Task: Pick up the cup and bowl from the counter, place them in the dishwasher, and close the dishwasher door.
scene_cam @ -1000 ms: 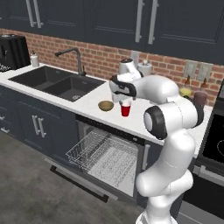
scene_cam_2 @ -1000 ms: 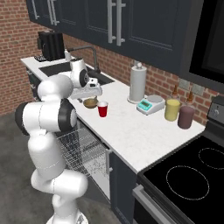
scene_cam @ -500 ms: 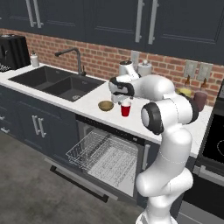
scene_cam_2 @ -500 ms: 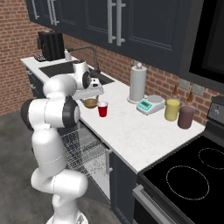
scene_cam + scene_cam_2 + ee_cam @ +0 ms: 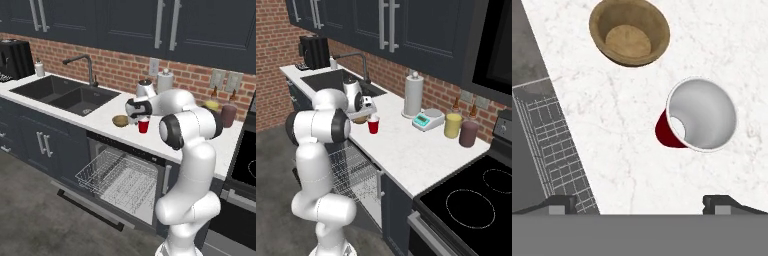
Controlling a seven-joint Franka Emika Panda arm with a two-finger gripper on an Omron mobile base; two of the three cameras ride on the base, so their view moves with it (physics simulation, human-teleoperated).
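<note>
**A:** So where are the fingers (image 5: 640, 202) at? From the hand view the two dark tips sit far apart, spread wide, nothing between them, just bare white counter (image 5: 627, 165).

**B:** Yep, wide and holding nothing. The cup (image 5: 698, 117) is the thing to go by. It stands upright on the counter, clear of both tips, closer to the right tip than the left one in that view, and you look straight down into its white inside with a sliver of red wall showing.

**A:** And the bowl (image 5: 631, 32)?

**B:** Beyond the cup from the fingers, near it but not touching, brownish and empty. In the left base view the bowl (image 5: 120, 120) is just left of the cup (image 5: 143, 126), with the hand hanging over the cup.

**A:** What's below?

**B:** The dishwasher (image 5: 125, 172) is under the counter edge in front of the cup, dishwasher door (image 5: 90, 209) dropped down, silver wire rack (image 5: 102, 171) pulled out.

**A:** Rest of the room?

**B:** Left of the cup in that view, a dark double sink (image 5: 65, 95) with a faucet (image 5: 84, 64). Behind the cup, a brick wall, with a paper towel roll (image 5: 413, 95), a small scale (image 5: 424, 120), a yellow jar (image 5: 453, 125) and a maroon jar (image 5: 468, 134) along the counter. The black stovetop (image 5: 476, 200) is to the right of the cup.
</note>
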